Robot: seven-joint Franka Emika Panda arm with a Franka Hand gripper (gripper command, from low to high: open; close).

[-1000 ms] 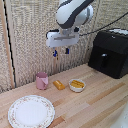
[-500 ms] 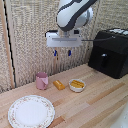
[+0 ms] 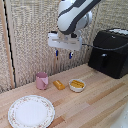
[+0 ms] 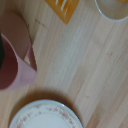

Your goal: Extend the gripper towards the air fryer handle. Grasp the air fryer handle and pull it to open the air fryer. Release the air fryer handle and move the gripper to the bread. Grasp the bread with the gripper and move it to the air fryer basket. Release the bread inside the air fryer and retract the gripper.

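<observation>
My gripper hangs open and empty in the air above the table, its two blue-tipped fingers pointing down. The black air fryer stands at the exterior view's right, well apart from the gripper. Its drawer looks shut, and I can make out the handle in the middle of the black front. The orange-brown bread lies on the table below the gripper, between a pink cup and a white bowl. It also shows in the wrist view. No fingers show in the wrist view.
A pink cup stands beside the bread. A small white bowl with orange contents sits on the bread's other side. A floral-rimmed plate lies near the wooden table's front edge. A woven screen stands behind.
The gripper has drifted slightly toward the exterior view's right, still open. Nothing on the table has moved.
</observation>
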